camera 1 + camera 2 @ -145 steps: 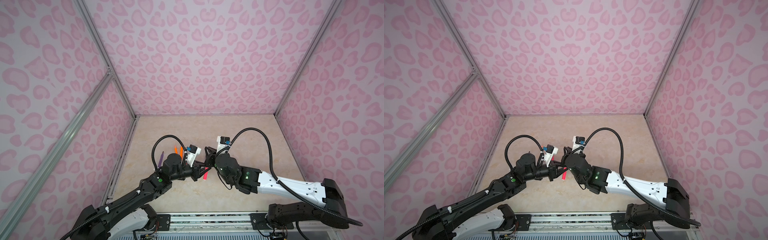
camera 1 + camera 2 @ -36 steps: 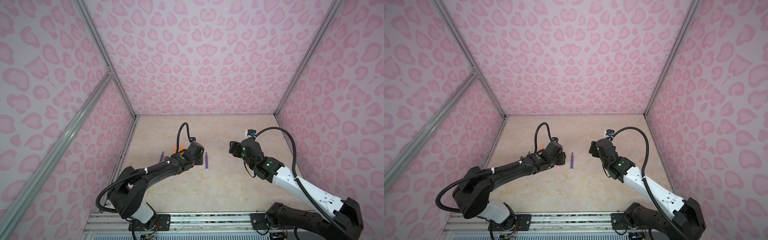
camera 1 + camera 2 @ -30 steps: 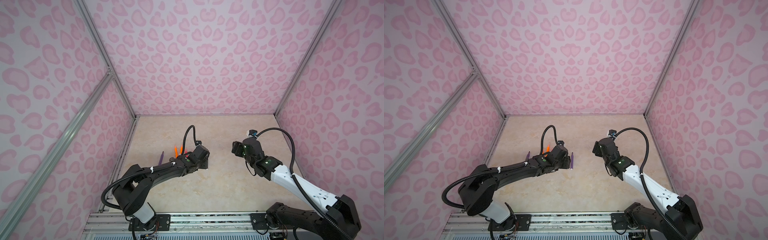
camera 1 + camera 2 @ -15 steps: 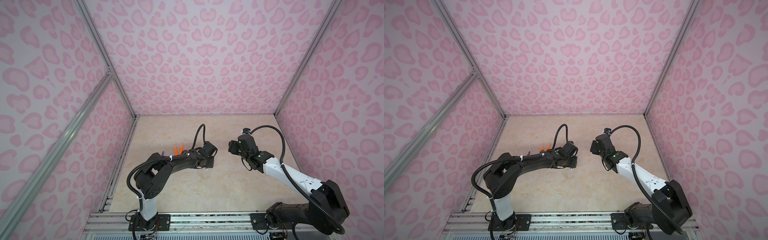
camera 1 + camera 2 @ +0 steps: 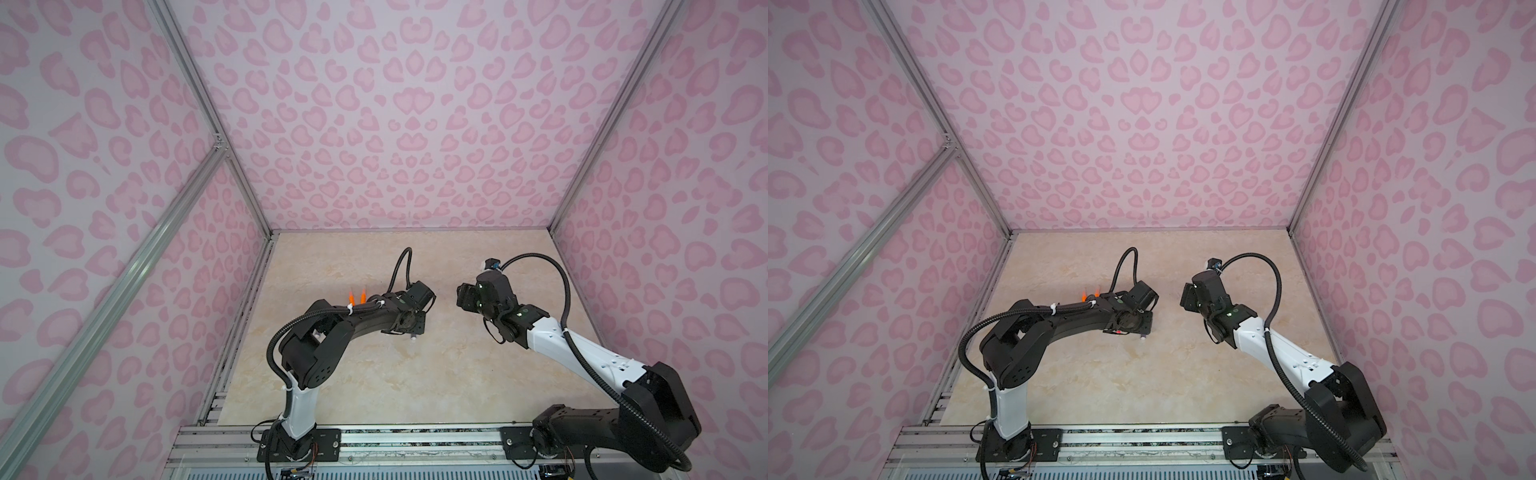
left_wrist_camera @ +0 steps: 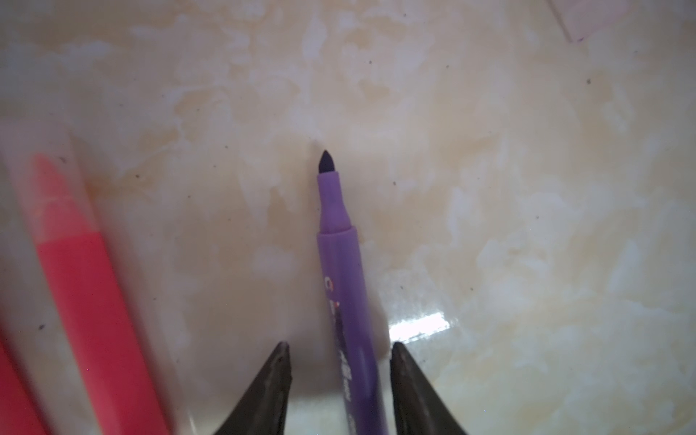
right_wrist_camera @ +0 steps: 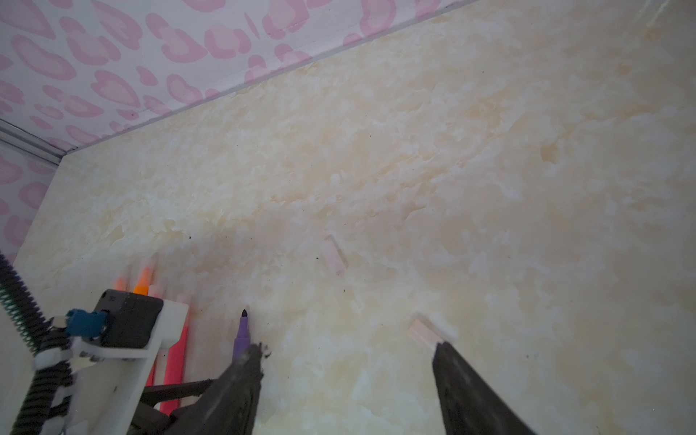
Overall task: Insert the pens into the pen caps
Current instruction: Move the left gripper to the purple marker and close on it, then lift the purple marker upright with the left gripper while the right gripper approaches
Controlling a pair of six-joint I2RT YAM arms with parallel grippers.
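Your L gripper (image 6: 339, 345) is low over the bench (image 6: 527, 188), near its middle. Jaws are part-spread and straddle the purple pen (image 6: 339, 271) w/ a sliver of gap each side, so no pinch yet. The pen lies flat, tip bare. A pink-red pen (image 6: 86, 301) lies beside it, toward the left edge. Your R gripper (image 7: 348, 346) is spread wide, holding nothing. One clear cap (image 7: 423, 331) sits just off a fingertip. A 2nd cap (image 7: 334, 258) lies farther off, toward the back edge.

Left gripper (image 6: 339, 345), right gripper (image 7: 347, 345): jaws apart.
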